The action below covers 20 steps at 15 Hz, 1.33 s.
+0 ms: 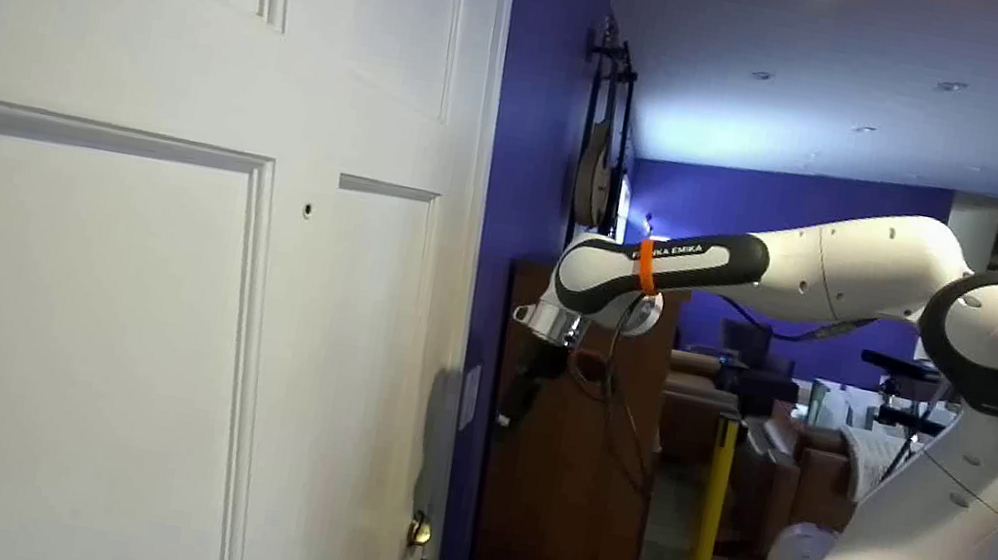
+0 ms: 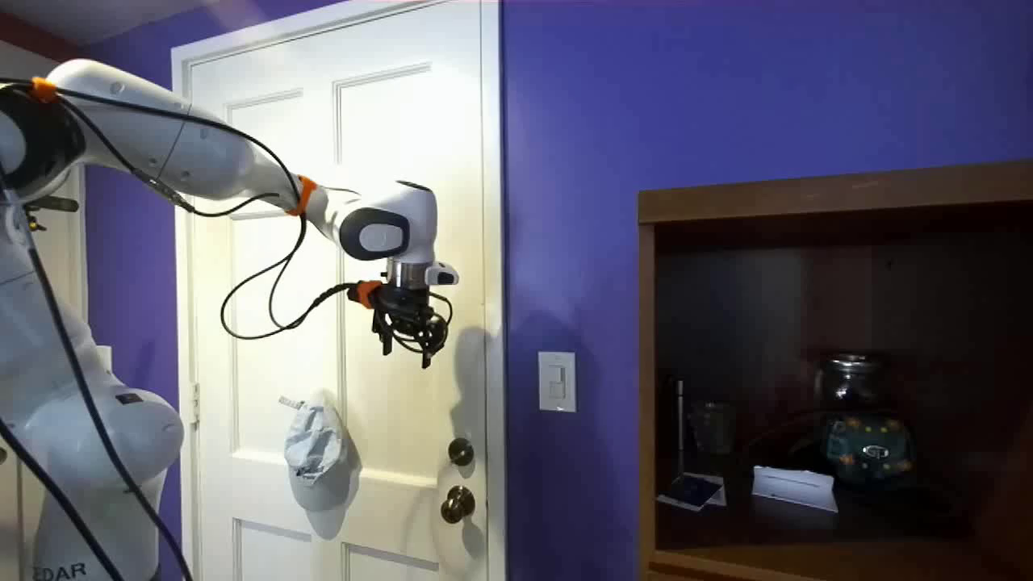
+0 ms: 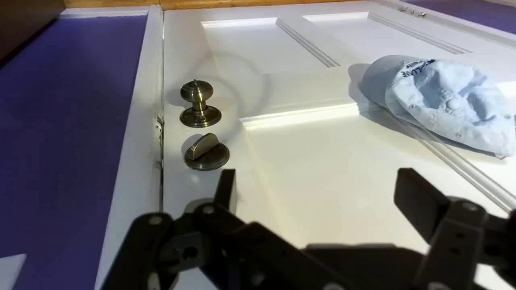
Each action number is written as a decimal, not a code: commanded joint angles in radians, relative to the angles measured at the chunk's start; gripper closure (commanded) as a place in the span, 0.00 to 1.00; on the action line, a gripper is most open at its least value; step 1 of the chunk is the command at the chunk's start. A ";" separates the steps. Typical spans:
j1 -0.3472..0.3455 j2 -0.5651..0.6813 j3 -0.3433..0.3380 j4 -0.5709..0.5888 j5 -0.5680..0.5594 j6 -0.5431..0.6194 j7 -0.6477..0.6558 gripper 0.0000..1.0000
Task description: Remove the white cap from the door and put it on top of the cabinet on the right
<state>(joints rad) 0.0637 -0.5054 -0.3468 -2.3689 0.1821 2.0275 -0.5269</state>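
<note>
The white cap hangs on the white door, left of the door knob in an exterior view. It also shows at the upper right of the wrist view. The cap does not show in an exterior view where the door is seen edge-on. My gripper points down in front of the door, above and right of the cap. In the wrist view the gripper is open, with nothing between its fingers. The brown cabinet stands at the right; its side shows behind the gripper.
A brass knob and a deadbolt turn stick out from the door. A light switch is on the purple wall between door and cabinet. The cabinet shelf holds a jar and a white card. Loose cables hang from the arm.
</note>
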 commanded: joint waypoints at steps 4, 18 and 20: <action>-0.031 0.006 0.026 0.003 0.016 -0.006 -0.013 0.00; 0.024 0.078 0.146 -0.161 0.312 0.165 0.140 0.00; 0.032 0.101 0.184 -0.193 0.393 0.254 0.206 0.00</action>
<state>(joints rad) 0.0844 -0.4266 -0.2100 -2.5104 0.4628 2.1632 -0.4138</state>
